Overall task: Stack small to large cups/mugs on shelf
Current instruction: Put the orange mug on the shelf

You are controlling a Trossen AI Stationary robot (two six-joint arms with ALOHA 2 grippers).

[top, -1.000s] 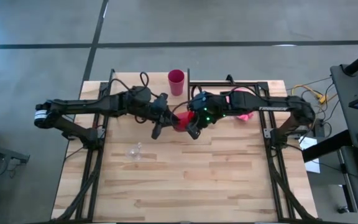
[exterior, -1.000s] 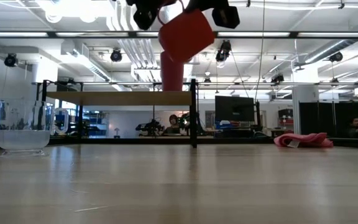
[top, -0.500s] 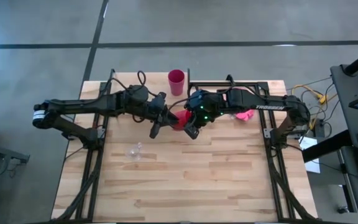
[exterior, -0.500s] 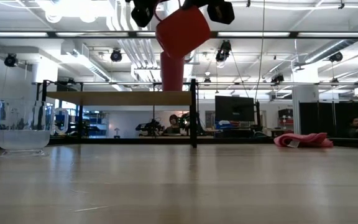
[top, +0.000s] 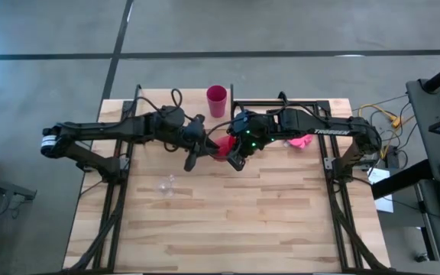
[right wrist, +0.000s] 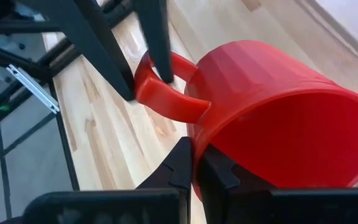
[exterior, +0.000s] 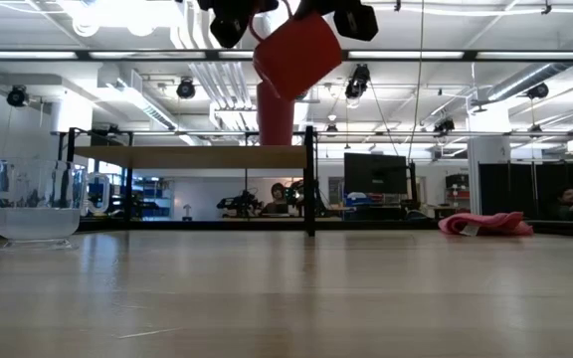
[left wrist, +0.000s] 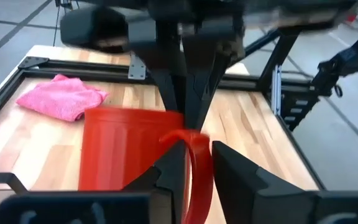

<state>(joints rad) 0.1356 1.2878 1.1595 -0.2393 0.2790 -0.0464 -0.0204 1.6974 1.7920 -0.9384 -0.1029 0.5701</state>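
Note:
The red mug (top: 220, 145) hangs tilted high above the table between my two grippers, and it also shows in the low view (exterior: 296, 55). My right gripper (top: 232, 150) is shut on its rim. My left gripper (top: 203, 143) is part open around its handle. The magenta tumbler (exterior: 276, 114) stands upright on the right end of the wooden shelf board (exterior: 192, 156). The clear glass cup (top: 164, 186) stands on its base on the tabletop at the near left, away from both grippers. My left gripper has the mug's handle (left wrist: 197, 163) between its two fingers, one finger (right wrist: 160, 43) on the loop side and one (right wrist: 104, 53) outside. It comes roughly level from the table's left. The mug is clear of the table. My right gripper holds the mug's rim wall (right wrist: 199, 169), one finger inside the mug and one outside. It comes from the table's right, on the side away from the handle. The mug is tilted, its open mouth toward this gripper, and lifted clear.
A pink cloth (top: 300, 140) lies on the tabletop at the far right, under my right arm. The shelf's black post (exterior: 311, 179) stands beside the tumbler. Black frame rails run along the table's left and right sides. Bare planks (top: 243, 221) fill the near half.
My right gripper has kept the red mug about where it was. The mug stays tilted and lifted clear.

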